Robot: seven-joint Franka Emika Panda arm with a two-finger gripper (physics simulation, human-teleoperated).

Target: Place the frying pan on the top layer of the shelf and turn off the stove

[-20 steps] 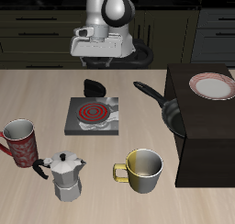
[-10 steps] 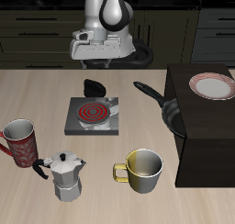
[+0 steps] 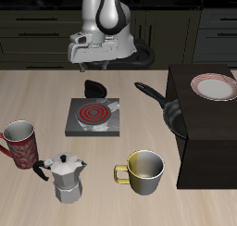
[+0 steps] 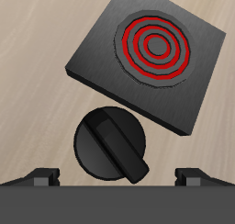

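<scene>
The stove (image 3: 93, 117) is a grey square plate with a glowing red coil, near the table's middle. Its black knob (image 3: 93, 87) sits just behind it. My gripper (image 3: 96, 63) hangs open above the knob, holding nothing. In the wrist view the knob (image 4: 112, 147) lies between my spread fingertips (image 4: 43, 175), beside the red-coiled stove (image 4: 151, 53). The black frying pan (image 3: 173, 113) rests partly inside the dark shelf (image 3: 208, 142), its handle pointing toward the back. The pan is out of the wrist view.
A white plate with a red rim (image 3: 215, 86) lies on the shelf's top. Near the table's front edge stand a red mug (image 3: 20, 144), a silver moka pot (image 3: 65, 177) and a yellow mug (image 3: 143, 171).
My gripper has shifted slightly sideways, away from the shelf, staying open over the knob. Nothing on the table has moved.
</scene>
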